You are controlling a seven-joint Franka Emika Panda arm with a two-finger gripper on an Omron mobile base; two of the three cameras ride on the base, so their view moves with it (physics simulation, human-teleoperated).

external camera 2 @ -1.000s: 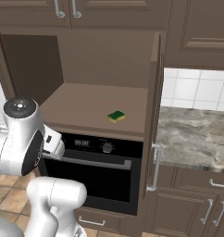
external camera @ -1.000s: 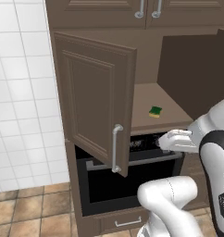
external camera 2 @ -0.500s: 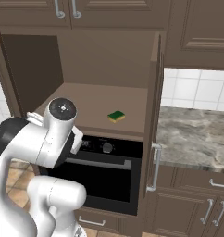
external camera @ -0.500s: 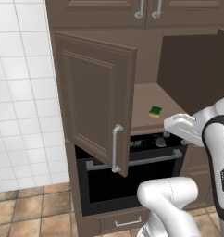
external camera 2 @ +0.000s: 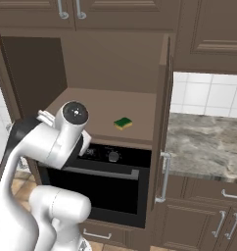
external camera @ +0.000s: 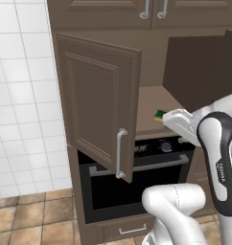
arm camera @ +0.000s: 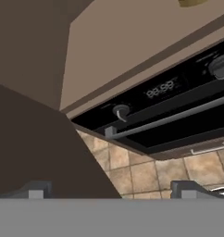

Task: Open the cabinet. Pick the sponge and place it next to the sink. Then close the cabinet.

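You've got a black oven (external camera 2: 103, 184) below, white wall tiles (external camera: 22, 119) left, marble tabletop (external camera 2: 203, 147) right, tan floor tiles (external camera: 27, 225)

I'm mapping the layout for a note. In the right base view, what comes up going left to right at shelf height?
Open left cabinet door → robot arm → sponge → open right cabinet door → stone counter.

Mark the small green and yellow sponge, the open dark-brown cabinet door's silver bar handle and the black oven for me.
small green and yellow sponge (external camera 2: 123, 123), right base view, green top face.
silver bar handle (external camera: 120, 154), left base view, mid-bar on the open dark-brown cabinet door.
black oven (external camera 2: 97, 192), right base view, dark door glass.
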